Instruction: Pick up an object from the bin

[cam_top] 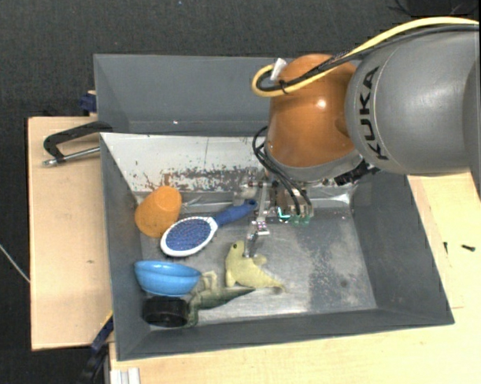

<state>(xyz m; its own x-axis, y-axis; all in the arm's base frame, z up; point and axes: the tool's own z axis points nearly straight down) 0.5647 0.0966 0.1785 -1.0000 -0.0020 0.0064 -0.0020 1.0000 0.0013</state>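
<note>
My gripper (277, 219) hangs under the orange wrist cover at the middle of the bin, towards the back wall. It is open, with nothing between its fingers. Its left fingertip (260, 228) stands just above a pale yellow toy animal (248, 270) that lies on the bin floor. The blue handle of a white-rimmed blue brush (190, 235) ends right beside that fingertip, on its left. A greenish toy figure (213, 295) lies against the yellow one near the front wall.
An orange cup (158, 210) lies at the left by the brush head. A blue bowl (166, 276) and a black round thing (165, 311) sit in the front left corner. Bare floor shows on the right half of the bin.
</note>
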